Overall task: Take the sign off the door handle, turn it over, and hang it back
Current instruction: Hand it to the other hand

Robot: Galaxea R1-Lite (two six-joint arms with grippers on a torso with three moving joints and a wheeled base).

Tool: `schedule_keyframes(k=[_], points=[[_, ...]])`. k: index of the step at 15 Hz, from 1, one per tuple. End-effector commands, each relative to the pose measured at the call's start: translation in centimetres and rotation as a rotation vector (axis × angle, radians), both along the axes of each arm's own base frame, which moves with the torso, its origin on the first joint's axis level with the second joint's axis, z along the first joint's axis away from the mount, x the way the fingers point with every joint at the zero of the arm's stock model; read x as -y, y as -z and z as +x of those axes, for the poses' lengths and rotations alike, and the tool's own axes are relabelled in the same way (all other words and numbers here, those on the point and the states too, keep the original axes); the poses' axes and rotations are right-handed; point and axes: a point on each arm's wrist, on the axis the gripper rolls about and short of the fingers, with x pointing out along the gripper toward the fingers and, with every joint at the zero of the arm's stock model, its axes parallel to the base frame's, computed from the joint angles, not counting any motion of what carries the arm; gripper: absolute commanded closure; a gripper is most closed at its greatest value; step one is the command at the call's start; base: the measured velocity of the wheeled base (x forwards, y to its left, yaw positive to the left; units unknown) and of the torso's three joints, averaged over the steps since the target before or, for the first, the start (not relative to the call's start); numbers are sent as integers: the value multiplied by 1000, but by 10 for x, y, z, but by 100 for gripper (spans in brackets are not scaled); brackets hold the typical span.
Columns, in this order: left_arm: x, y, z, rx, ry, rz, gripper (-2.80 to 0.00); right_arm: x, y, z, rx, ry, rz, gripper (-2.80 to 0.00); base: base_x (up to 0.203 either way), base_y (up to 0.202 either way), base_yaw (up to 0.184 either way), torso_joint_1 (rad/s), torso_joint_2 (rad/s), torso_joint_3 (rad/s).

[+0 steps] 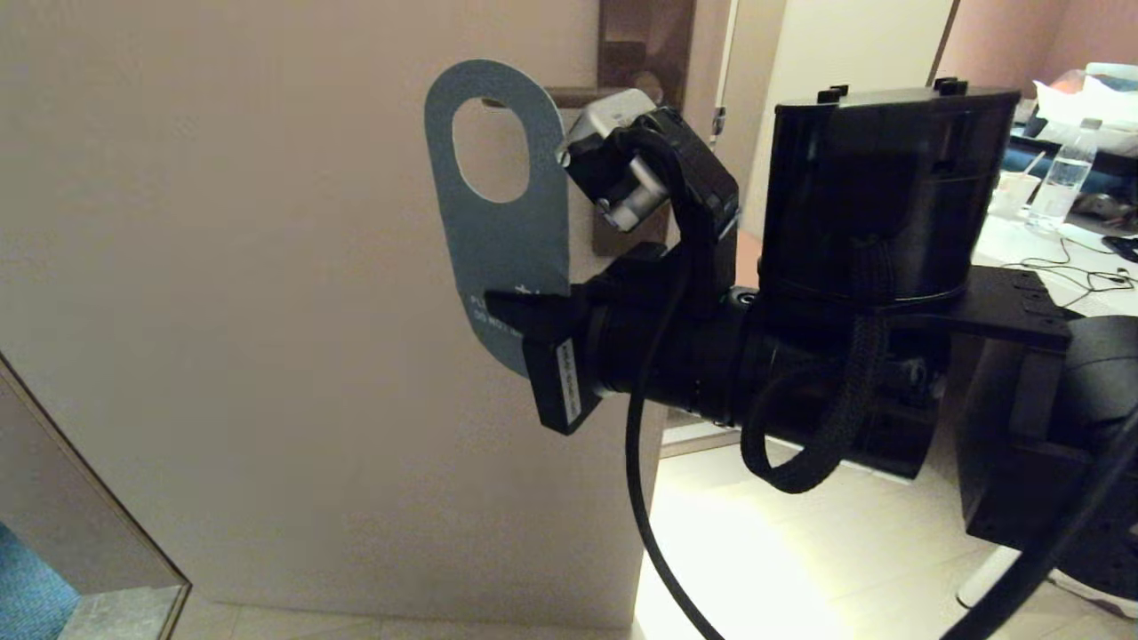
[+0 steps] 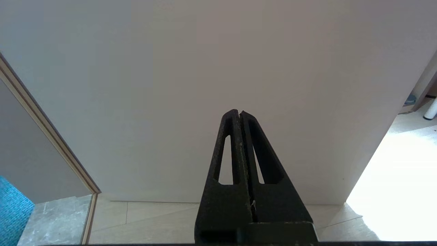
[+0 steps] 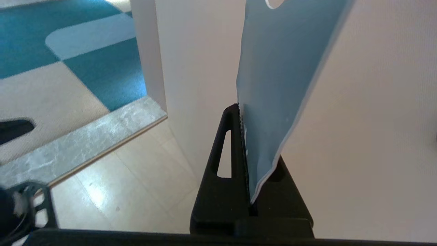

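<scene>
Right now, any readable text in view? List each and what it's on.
None fully legible.
sign, lower end by right gripper: pale lettering, partly hidden, starts "PL..." and "DO NOT...".
white label on the right wrist: print too small to read.
bottle: nothing readable.

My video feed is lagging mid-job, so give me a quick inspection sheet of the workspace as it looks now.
Surface: pale beige door, standing ajar.
Job's things: grey-blue card sign with oval hole, blue face toward the head camera; dark bronze door handle seen through the hole's top, so the sign hangs on it or is level with it.
Clutter: clear plastic bottle on a white desk at far right.
Grippers: right gripper clamped on the sign's lower end; left gripper shut, empty, low before the door.
Cables: black cable looping beneath the right arm.
Surroundings: tiled floor; blue patterned carpet past the doorway.
</scene>
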Motion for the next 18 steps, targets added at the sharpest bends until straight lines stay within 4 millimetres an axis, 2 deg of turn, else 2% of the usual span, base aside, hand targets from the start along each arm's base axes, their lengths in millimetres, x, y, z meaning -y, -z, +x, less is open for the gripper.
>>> schedule_keyframes(k=[1, 7, 12, 14, 18], points=[[0, 0, 0, -2, -1, 1, 0, 7, -1, -11, -1, -17, -1, 0, 0, 0, 0, 0, 0, 0], [0, 0, 0, -3, 1, 2, 0, 19, 5, -29, -28, -86, -18, 0, 0, 0, 0, 0, 0, 0], [0, 0, 0, -2, 2, 12, 0, 32, 21, -36, -81, -220, -49, 0, 0, 0, 0, 0, 0, 0], [0, 0, 0, -2, 2, 13, 0, 42, 24, -31, -96, -242, -50, 0, 0, 0, 0, 0, 0, 0], [0, 0, 0, -2, 10, 33, 0, 67, 27, -5, -114, -230, -44, 0, 0, 0, 0, 0, 0, 0]])
